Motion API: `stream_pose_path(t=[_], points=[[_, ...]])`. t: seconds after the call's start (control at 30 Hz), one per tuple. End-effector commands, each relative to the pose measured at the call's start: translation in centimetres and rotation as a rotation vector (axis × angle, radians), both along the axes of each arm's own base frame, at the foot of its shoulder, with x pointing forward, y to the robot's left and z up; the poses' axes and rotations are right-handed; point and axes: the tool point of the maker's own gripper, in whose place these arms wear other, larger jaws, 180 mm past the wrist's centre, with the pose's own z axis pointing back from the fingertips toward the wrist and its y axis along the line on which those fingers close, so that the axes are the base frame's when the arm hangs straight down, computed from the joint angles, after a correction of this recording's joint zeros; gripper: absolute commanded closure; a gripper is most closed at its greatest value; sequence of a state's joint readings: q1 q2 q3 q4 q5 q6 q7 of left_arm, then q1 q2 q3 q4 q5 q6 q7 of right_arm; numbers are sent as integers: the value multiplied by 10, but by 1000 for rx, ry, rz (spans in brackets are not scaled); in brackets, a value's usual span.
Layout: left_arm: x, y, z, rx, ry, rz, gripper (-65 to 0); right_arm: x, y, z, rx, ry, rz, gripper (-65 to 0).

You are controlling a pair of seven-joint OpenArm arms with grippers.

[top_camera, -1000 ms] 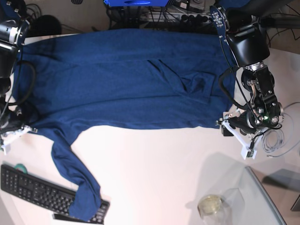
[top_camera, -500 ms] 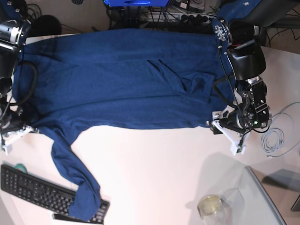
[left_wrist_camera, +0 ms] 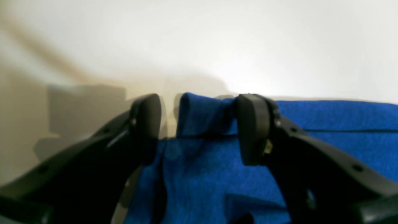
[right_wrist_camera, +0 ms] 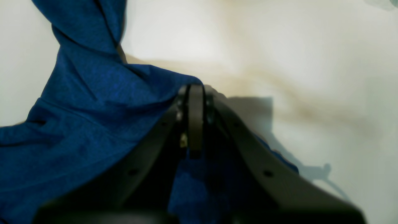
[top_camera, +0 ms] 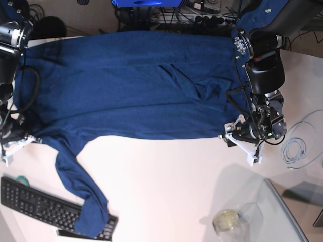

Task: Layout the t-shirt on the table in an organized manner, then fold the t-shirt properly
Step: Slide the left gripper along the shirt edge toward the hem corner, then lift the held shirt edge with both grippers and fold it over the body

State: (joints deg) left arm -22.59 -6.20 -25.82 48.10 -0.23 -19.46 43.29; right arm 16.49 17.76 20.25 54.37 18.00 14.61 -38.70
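Note:
The dark blue t-shirt [top_camera: 126, 85] lies spread along the far side of the white table [top_camera: 166, 176]. One sleeve [top_camera: 81, 194] trails toward the front left. My left gripper [top_camera: 231, 138] is at the shirt's near right corner. In the left wrist view it [left_wrist_camera: 199, 127] is open, its fingers either side of a raised fold of the t-shirt [left_wrist_camera: 202, 115]. My right gripper [top_camera: 20, 140] is at the shirt's near left corner. In the right wrist view it [right_wrist_camera: 196, 93] is shut, with the t-shirt [right_wrist_camera: 93, 109] drawn up into a peak at its fingertips.
A black keyboard [top_camera: 35, 204] lies at the front left, with the sleeve's end on it. A glass cup [top_camera: 225, 220] and a glass panel [top_camera: 282, 217] are at the front right. A coiled cable [top_camera: 300, 148] lies right of the left arm. Cables [top_camera: 192, 17] crowd the back edge.
My left arm has moved down, bringing its open gripper onto the shirt's near right corner. The right arm and the shirt have not moved.

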Motion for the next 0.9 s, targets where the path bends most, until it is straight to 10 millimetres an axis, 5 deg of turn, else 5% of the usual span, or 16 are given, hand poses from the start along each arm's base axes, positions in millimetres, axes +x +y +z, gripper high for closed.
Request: stream_pose_path(t=[0.0, 0.17, 0.33, 0.87], points=[[18, 6, 17, 10, -56, 9, -375, 18, -9, 22, -18, -70, -1, 0], [17, 5, 7, -1, -67, 36, -316, 18, -9, 22, -18, -70, -1, 0], [28, 0, 4, -26, -92, 54, 0, 17, -9, 21, -18, -68, -2, 0], [87, 0, 61, -35, -229, 55, 0, 48, -14, 51, -30, -157, -6, 0]])
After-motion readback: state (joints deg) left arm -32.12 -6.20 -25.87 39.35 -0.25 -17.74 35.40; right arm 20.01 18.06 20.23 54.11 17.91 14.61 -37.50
